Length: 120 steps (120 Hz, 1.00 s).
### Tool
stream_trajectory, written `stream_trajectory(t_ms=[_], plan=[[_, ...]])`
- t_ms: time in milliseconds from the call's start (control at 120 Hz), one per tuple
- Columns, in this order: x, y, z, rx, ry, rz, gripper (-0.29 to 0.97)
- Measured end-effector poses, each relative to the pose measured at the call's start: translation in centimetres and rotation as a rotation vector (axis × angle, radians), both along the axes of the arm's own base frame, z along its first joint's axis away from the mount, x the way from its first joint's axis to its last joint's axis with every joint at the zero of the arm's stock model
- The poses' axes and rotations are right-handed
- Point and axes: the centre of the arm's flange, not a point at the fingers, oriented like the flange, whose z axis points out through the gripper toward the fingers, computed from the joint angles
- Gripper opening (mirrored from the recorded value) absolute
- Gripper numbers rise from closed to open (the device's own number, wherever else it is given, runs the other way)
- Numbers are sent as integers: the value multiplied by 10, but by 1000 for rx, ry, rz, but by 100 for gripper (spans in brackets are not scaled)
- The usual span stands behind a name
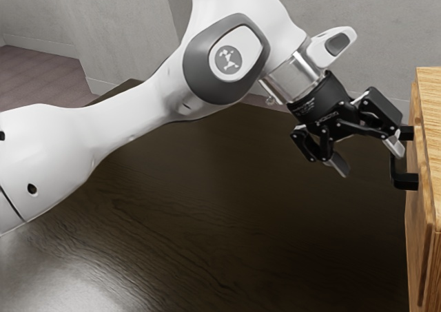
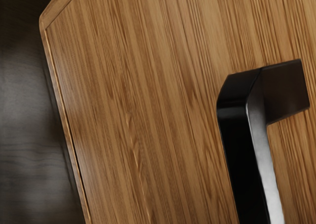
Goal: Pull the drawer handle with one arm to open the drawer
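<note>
At the exterior view's right edge, which part is the task's object? (Reader)

The pale wooden cabinet (image 1: pixel 426 209) stands at that edge. Its drawer front (image 2: pixel 148 110) carries a black bar handle (image 1: pixel 404 180), held off the wood on two short posts. The drawer reads as still closed in the exterior view. (Legend)

Why is the arm held as it is? (Reader)

The white arm (image 1: pixel 138 126) enters from the left of the frame and reaches toward the right, so that the gripper (image 1: pixel 367 155) faces the drawer front. Its fingers are spread wide: one tip lies just at the handle, the other hangs short of it, lower and further left. Nothing is pinched. The pose reads as an approach, since the bar probably has to sit between the fingers before a pull can begin. In the wrist view the handle is close but lies beside the line of the hand rather than centred on it, which suggests a small sideways correction is due. (Legend)

And the setting? (Reader)

A dark, glossy wood-grain table (image 1: pixel 207 243) occupies the lower frame and runs up to the cabinet. Behind it, at upper left, a grey wall (image 1: pixel 103 23) meets a reddish-brown floor (image 1: pixel 34 67) along a pale skirting (Legend)
</note>
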Motion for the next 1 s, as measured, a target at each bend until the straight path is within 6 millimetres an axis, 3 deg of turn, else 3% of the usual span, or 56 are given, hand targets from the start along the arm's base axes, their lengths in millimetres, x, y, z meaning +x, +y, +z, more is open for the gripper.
stream_trajectory(t_ms=[408, 1000], plan=[[-9, 10, 1, 31, 14, 3, 68], [-24, 44, -1, 65, 42, 42, 68]])
